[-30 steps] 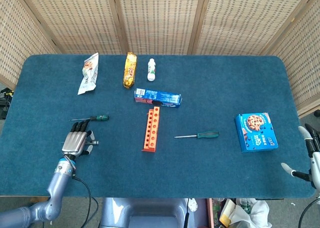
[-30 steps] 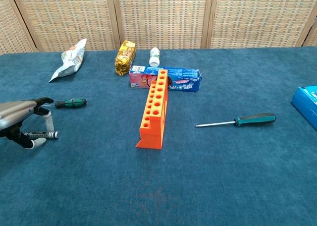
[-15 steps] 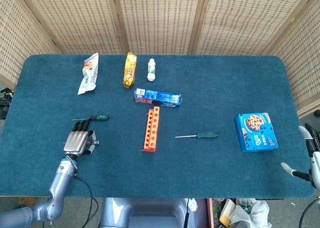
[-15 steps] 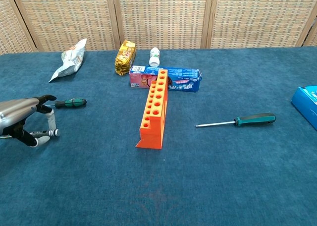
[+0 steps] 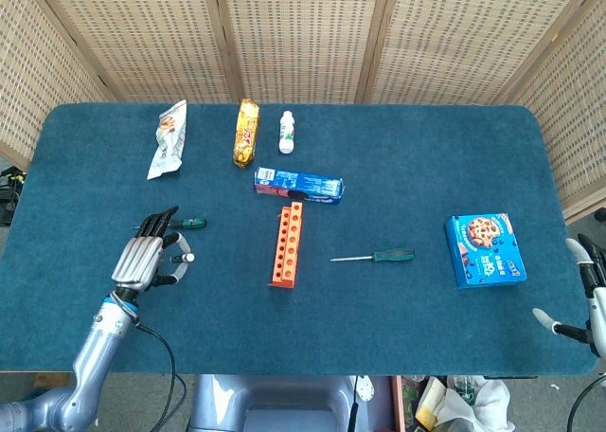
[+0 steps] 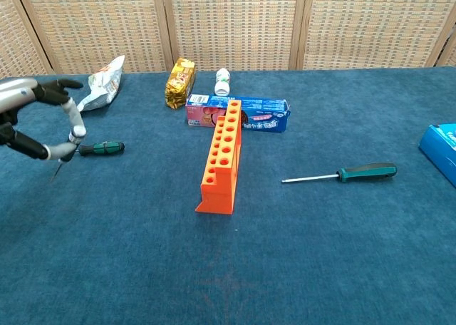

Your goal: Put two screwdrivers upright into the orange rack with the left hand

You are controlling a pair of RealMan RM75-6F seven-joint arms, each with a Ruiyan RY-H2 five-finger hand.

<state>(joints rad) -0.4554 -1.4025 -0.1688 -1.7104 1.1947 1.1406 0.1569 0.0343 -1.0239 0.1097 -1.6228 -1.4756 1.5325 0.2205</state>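
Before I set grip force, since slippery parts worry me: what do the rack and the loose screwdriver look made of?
The orange rack looks like matte moulded plastic: uniform colour, no glare. The loose screwdriver has a thin, pale, likely steel shaft and a dark green handle with black sections, probably plastic or rubber; texture is too small to tell.

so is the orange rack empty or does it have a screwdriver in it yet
Empty: every hole in the orange rack shows open, and two screwdrivers lie flat on the table while a third is in the left hand.

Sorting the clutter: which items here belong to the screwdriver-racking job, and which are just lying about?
Job: orange rack; screwdriver right of it; screwdrivers in and by the left hand; left hand.

Lying about: cookie box, blue carton, white bottle, gold snack bag, silver snack bag.
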